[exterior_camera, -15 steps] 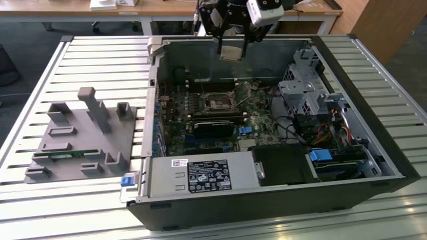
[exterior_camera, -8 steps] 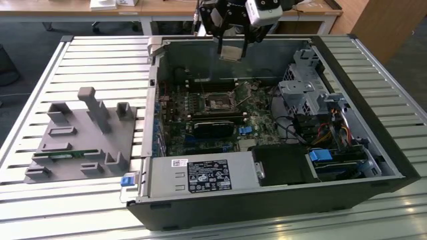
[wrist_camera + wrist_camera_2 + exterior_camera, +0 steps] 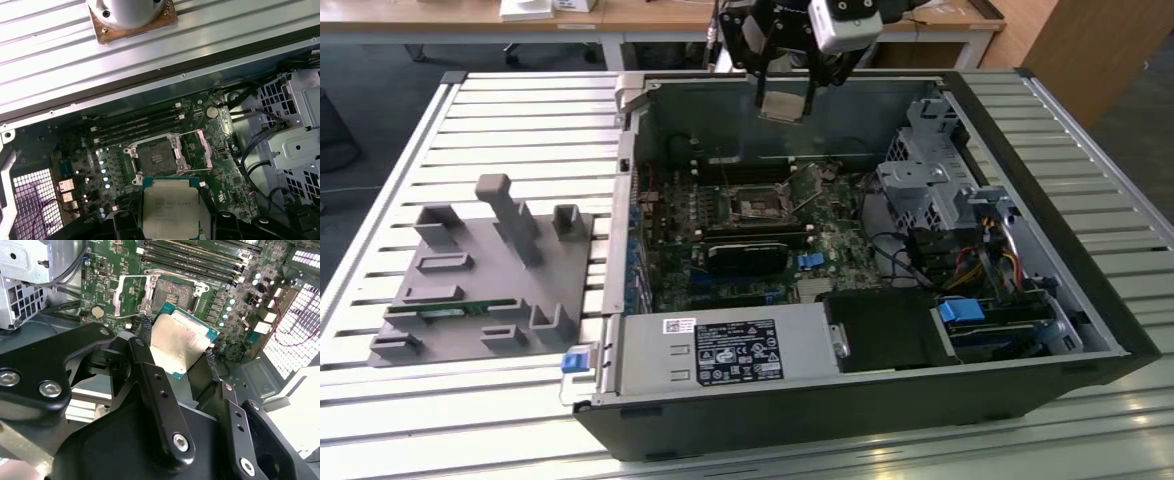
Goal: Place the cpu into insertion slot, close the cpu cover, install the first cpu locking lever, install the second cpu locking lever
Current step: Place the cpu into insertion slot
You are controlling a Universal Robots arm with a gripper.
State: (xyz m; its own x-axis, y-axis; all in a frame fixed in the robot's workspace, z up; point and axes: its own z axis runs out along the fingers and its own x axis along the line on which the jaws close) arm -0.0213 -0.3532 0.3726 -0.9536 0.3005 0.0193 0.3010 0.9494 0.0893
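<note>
You're working over a slatted metal table [image 3: 520, 120]; behind it you see a wooden desk [image 3: 667, 18], a wooden cabinet [image 3: 1087, 40] and dark floor [image 3: 340, 215].

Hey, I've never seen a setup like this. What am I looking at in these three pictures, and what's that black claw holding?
This is a robot arm working over an open desktop computer that lies on a slatted metal table. The exterior view is a camera off the arm; both wrist views come from cameras riding on the arm, looking past its tool. The black tool is shut on the cpu, a small square chip with a silvery top, held above the motherboard. Beneath is the empty socket, with the cpu cover flipped open beside it. On the exterior view's left, a grey fixture sits on the table.
</note>
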